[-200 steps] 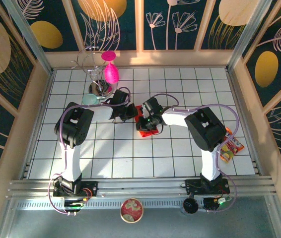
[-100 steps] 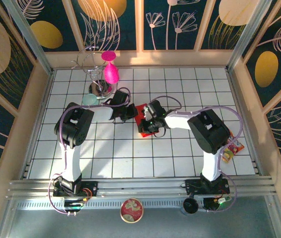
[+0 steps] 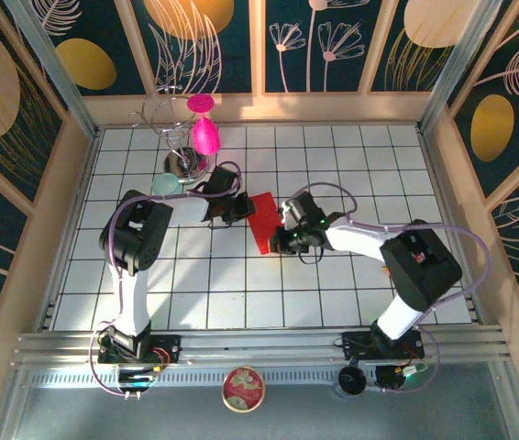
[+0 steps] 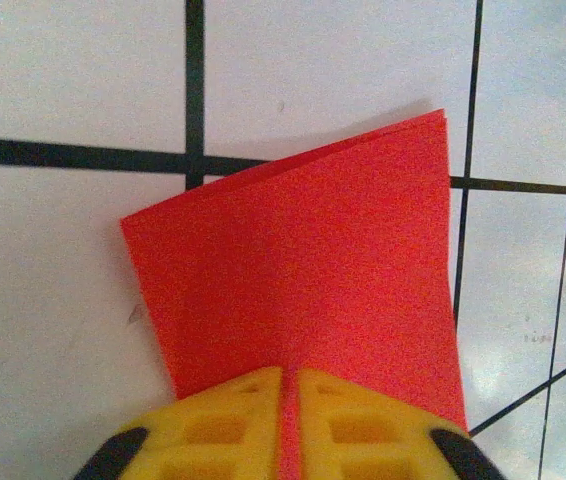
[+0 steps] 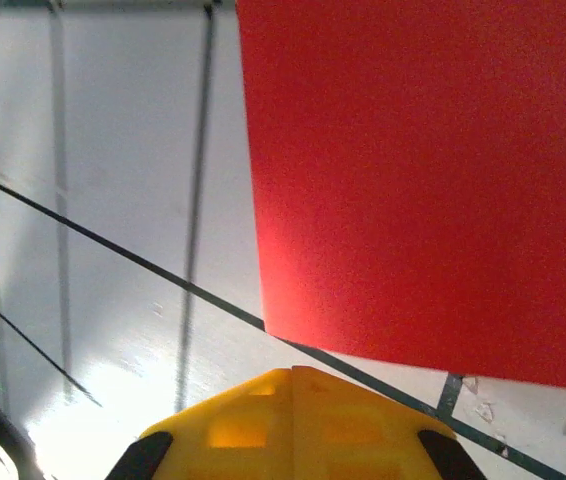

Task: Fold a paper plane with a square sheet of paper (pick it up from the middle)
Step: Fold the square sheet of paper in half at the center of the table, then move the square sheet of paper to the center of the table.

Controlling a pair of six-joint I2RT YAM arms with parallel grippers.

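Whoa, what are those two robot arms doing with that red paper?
They're folding a red sheet of paper that lies on the tiled table, already doubled over. The left gripper is slightly open at one edge of it. The right gripper is shut and empty, its tips just off another edge. It isn't a plane shape yet.

Gridded table (image 3: 333, 165): red paper (image 3: 264, 220) (folded) centre, wire stand (image 3: 182, 163) far-left.
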